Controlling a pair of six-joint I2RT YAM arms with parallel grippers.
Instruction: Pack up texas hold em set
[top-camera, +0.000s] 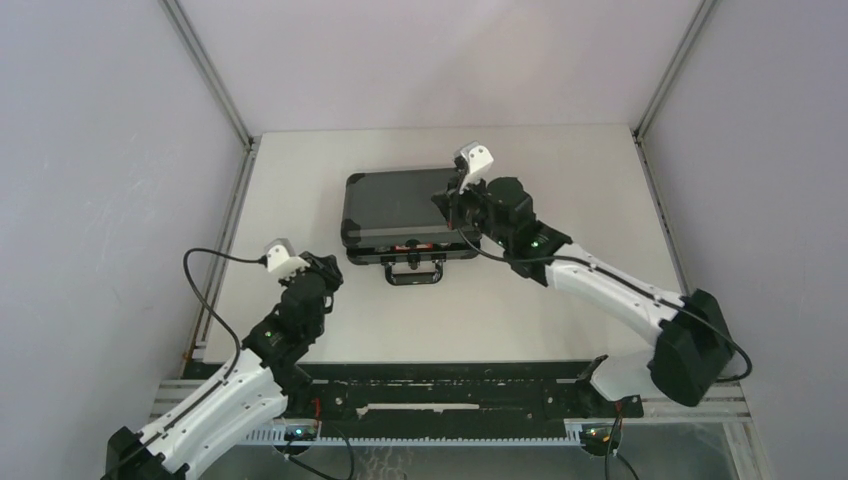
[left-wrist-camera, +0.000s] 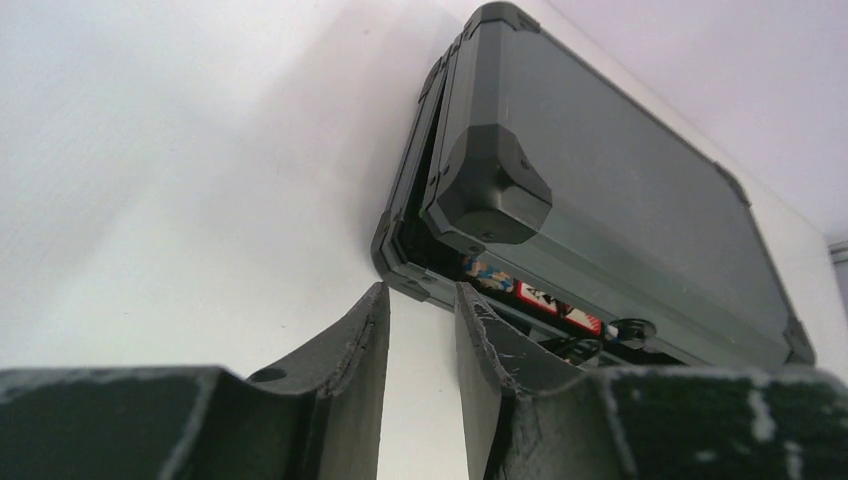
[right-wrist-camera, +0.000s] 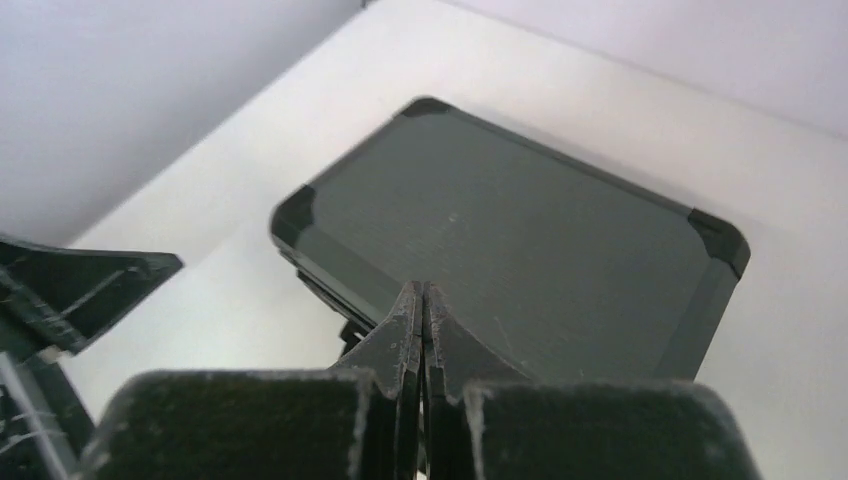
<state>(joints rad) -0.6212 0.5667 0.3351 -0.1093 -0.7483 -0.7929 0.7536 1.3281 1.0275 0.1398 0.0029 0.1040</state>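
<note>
Toward the far middle of the table (top-camera: 560, 300), the case (top-camera: 400, 205) is found lying flat. Its long axis runs left to right, and the handle (top-camera: 413, 272) is turned to the near edge.

- The lid is down but not seated. In the left wrist view a gap is seen along the front and round the near-left corner. A red card box (left-wrist-camera: 545, 300) and what may be chips (left-wrist-camera: 487, 272) show inside it, though that part is dim.
- The right gripper (top-camera: 452, 205) is clenched with nothing between its fingers. It is held over the right part of the lid by the front edge. Contact with the lid cannot be confirmed.
- The left gripper (top-camera: 325, 268) is partly spread and empty. It is held low, off the case's near-left corner and apart from it, so the case lies ahead and to its right.

The right arm is judged the nearer, and a downward press on the lid is likely called for. Bare table is left on every side of the case, with the widest room toward the right edge.
</note>
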